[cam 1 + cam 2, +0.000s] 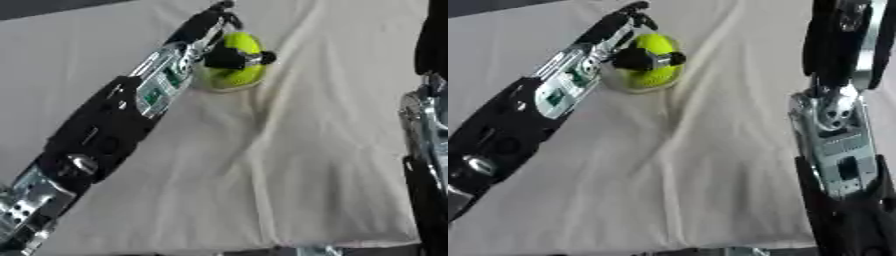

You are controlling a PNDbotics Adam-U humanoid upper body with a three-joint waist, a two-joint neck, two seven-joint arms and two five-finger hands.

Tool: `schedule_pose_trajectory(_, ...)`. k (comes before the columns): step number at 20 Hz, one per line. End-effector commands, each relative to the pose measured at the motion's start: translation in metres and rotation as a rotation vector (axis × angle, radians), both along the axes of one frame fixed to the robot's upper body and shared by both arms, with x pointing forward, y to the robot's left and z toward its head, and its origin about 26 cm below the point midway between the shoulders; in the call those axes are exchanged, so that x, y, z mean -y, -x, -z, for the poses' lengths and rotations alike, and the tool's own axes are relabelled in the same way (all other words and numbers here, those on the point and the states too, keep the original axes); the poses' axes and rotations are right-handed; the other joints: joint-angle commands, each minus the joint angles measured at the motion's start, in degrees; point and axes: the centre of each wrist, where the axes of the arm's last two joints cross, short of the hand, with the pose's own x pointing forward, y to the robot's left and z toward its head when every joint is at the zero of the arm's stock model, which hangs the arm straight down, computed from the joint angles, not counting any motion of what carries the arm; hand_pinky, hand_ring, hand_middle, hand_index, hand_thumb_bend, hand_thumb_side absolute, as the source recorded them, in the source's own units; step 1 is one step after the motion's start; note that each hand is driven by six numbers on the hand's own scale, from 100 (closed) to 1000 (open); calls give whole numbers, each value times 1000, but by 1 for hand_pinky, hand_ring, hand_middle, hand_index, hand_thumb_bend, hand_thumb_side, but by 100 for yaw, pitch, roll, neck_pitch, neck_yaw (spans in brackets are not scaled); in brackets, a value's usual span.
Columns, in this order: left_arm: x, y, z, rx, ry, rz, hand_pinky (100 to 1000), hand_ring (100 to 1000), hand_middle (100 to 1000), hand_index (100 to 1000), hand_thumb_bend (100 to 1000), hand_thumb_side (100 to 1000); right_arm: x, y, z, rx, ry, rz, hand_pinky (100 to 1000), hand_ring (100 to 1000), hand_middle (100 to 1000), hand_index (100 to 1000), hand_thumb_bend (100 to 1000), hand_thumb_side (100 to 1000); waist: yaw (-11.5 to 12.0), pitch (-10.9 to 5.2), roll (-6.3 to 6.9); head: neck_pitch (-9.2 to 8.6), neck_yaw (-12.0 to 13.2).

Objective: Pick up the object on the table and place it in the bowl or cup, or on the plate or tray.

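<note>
A yellow-green ball (654, 72) sits at the far middle of the table, inside what looks like a pale, see-through bowl (626, 86) whose rim shows below it. My left arm reaches diagonally from the lower left up to it. My left hand (642, 59) is on the ball: the black thumb lies across its front and the fingers (627, 14) run up behind it. Whether the ball rests on the bowl's bottom is hidden. My right arm (839, 135) stands along the right edge, and its hand shows at the top right.
A creased white cloth (710, 165) covers the table. One long fold runs from the top middle down past the bowl. The table's near edge shows at the bottom, and a dark strip at the upper left.
</note>
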Motion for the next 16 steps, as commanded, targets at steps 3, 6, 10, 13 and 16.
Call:
schedule_pose_trajectory(3, -11, 9, -38, 191, -22, -33, 695, 770, 1000, 934, 717, 865, 2, 1, -4, 19, 7, 4, 520, 828, 813, 877, 100, 850, 26, -152, -58, -20, -36)
schedule_pose_trajectory(6, -13, 35, -55, 340, 85, 18, 800, 793, 1000, 935, 548, 917, 3, 1, -4, 18, 9, 9, 520, 828, 813, 877, 100, 850, 61, -153, -60, -20, -69)
schedule_pose_trajectory(10, -19, 80, -70, 444, 245, 138, 869, 788, 1000, 928, 403, 983, 3, 0, -4, 19, 13, 12, 519, 829, 813, 877, 100, 854, 152, -139, -98, -20, -137)
schedule_pose_trajectory(13, -27, 111, -80, 512, 356, 186, 890, 783, 1000, 922, 355, 1000, 4, 0, -4, 20, 14, 14, 519, 829, 814, 878, 100, 857, 237, -124, -142, -20, -181)
schedule_pose_trajectory(16, -35, 135, -83, 570, 448, 190, 893, 783, 1000, 917, 357, 998, 4, 0, -4, 23, 15, 16, 519, 829, 814, 878, 100, 860, 315, -110, -185, -20, -208)
